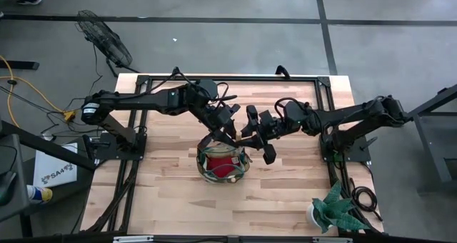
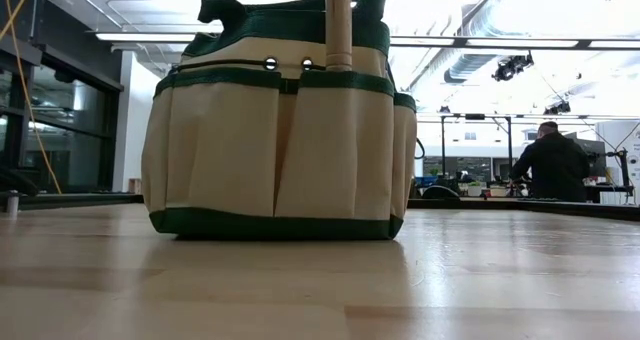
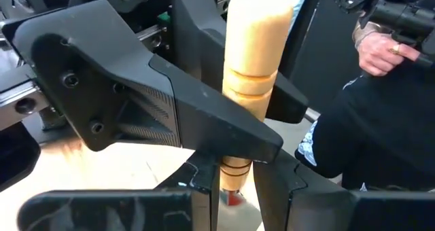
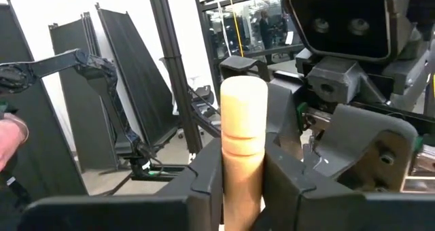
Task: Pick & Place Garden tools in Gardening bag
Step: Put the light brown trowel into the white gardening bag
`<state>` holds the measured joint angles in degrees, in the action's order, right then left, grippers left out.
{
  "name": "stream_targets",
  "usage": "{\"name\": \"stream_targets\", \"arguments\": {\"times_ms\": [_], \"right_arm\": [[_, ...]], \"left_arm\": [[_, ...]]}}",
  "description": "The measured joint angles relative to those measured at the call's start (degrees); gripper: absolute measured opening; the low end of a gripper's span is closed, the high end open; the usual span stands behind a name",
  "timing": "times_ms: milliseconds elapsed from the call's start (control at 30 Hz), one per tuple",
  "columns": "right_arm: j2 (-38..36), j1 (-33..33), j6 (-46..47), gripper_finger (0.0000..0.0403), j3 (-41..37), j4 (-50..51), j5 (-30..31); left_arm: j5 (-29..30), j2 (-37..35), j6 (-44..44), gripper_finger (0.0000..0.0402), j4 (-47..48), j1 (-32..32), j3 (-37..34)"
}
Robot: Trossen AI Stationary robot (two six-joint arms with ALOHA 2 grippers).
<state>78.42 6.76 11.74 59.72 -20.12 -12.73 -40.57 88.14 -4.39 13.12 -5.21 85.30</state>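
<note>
The gardening bag [image 1: 223,163], beige with green trim, stands at the table's middle and fills the low view [image 2: 280,140]. A red item [image 1: 226,169] lies inside it. A garden tool's wooden handle [image 2: 339,25] stands upright with its lower end in one of the bag's outer pockets. My left gripper [image 1: 227,132] and my right gripper [image 1: 250,137] meet above the bag's far rim. Both are shut on another tool's wooden handle. This tool's metal part hangs below the fingers. My left gripper [image 3: 234,187] pinches the wooden handle's lower, grooved part [image 3: 236,168] between its two fingers, which lie across it. The handle stands upright, its rounded end [image 3: 253,20] above the fingers. My right gripper's finger [image 3: 204,115] crosses in front of the handle. My right gripper [image 4: 243,190] pinches the wooden handle below its groove [image 4: 243,160] between its two fingers, coming level from the table's right side, across the handle. The handle stands upright, its rounded top [image 4: 243,95] clear above the fingers. Its lower end is above the bag.
A green spiky plant in a white pot [image 1: 334,211] stands at the table's near right corner. A fan [image 1: 107,39] stands beyond the far left corner. A person [image 2: 555,165] stands in the room behind, and a person's hand [image 3: 377,47] shows past the table.
</note>
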Motion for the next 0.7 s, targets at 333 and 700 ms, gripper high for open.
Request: {"name": "stream_targets", "arguments": {"times_ms": [333, 700], "right_arm": [[0.1, 0.0, 2.6, 0.006, -0.1, -0.1, 0.8], [-0.7, 1.0, 5.1, 0.006, -0.3, 5.0, 6.1]], "left_arm": [[-0.2, 0.0, 0.6, 0.0061, 1.9, 0.0, 0.2], [12.8, -4.7, 0.3, 0.0217, 15.8, -0.1, 0.4]]}}
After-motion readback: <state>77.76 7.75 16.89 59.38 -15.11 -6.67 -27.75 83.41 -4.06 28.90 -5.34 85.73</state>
